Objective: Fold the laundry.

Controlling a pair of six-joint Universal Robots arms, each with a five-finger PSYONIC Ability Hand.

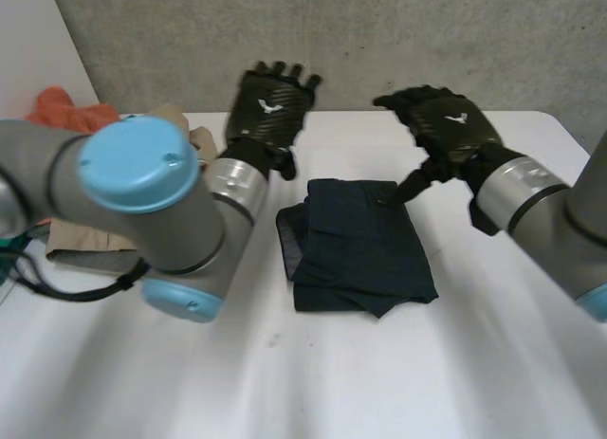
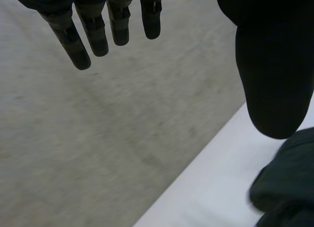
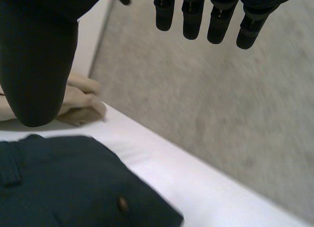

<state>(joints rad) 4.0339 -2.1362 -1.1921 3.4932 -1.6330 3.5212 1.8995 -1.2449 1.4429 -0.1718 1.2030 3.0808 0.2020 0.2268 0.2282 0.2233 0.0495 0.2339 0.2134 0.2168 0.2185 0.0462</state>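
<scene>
Head view: folded dark trousers (image 1: 356, 245) lie mid-table (image 1: 285, 382). Left hand (image 1: 270, 107) and right hand (image 1: 446, 126) hover over far edge, fingers straight, holding nothing. Suggest flattening untidy near edge; avoid dragging layers.

Soft, even room light: the white table (image 1: 313, 382) glows brightest toward six o'clock, while the grey wall (image 1: 379, 41) at twelve sits duller. A mild sheen rides the left arm's blue cap (image 1: 137, 164) at nine o'clock, and the dark garment (image 1: 356, 245) soaks light up
</scene>
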